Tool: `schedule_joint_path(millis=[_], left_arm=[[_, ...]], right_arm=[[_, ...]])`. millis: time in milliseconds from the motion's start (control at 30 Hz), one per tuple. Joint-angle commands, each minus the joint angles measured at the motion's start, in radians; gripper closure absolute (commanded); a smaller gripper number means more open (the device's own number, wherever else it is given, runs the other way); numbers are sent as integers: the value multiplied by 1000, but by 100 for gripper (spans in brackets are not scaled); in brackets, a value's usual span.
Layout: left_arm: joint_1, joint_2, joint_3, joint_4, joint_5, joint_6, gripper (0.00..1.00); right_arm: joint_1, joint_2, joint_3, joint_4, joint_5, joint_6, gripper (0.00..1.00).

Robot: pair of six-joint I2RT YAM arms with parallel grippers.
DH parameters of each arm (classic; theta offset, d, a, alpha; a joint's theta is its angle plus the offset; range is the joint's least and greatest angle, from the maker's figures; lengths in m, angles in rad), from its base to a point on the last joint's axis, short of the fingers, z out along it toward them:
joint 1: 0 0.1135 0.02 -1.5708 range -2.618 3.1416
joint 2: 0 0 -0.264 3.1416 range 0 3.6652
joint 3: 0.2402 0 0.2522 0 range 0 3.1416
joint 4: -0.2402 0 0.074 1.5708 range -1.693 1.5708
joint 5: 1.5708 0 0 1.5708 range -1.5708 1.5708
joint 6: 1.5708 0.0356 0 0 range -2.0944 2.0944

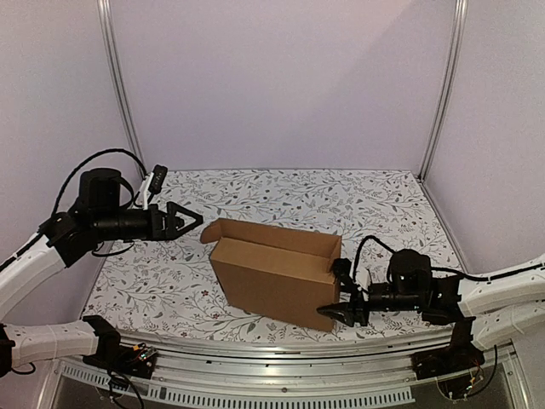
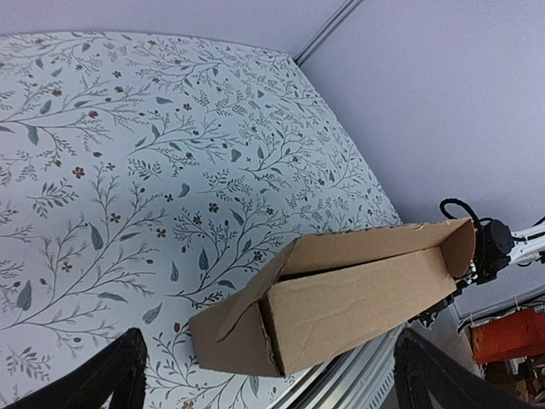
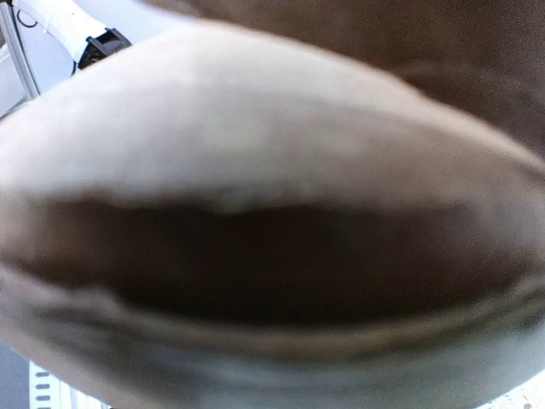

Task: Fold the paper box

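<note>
The paper box (image 1: 277, 277) is plain brown cardboard, partly folded into a long open-topped trough, and it stands near the table's front edge. One end flap sticks out at its far left. It also shows in the left wrist view (image 2: 358, 298). My left gripper (image 1: 192, 225) is open and empty, held in the air just left of the box's far-left flap. Its fingers (image 2: 115, 379) frame the box from a distance. My right gripper (image 1: 339, 294) sits against the box's right end with its jaws spread. Blurred cardboard (image 3: 255, 162) fills the right wrist view and hides the fingers.
The floral tablecloth (image 1: 289, 192) covers the table. Lilac walls with metal posts (image 1: 119, 85) enclose the back and sides. A metal rail (image 1: 281, 349) runs along the front edge, close below the box.
</note>
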State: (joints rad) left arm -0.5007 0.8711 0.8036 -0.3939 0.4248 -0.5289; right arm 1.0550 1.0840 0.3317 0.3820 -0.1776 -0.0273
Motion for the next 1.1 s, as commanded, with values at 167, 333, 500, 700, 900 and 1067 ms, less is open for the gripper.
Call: schedule_joint_path(millis=[167, 333, 500, 700, 900, 1067], left_arm=[[10, 48, -9, -21, -62, 40, 10], [8, 89, 7, -53, -56, 74, 39], [7, 101, 27, -99, -65, 102, 53], [5, 104, 65, -167, -83, 138, 78], [-7, 116, 92, -175, -46, 136, 99], [-50, 125, 95, -187, -42, 113, 100]], right_arm=[[-29, 276, 39, 308, -170, -26, 62], [-29, 359, 40, 361, -157, -27, 65], [-29, 382, 35, 361, -130, -41, 65], [-28, 397, 39, 357, -101, -58, 65], [-28, 432, 50, 378, -69, -72, 68], [-27, 445, 49, 408, -24, -78, 68]])
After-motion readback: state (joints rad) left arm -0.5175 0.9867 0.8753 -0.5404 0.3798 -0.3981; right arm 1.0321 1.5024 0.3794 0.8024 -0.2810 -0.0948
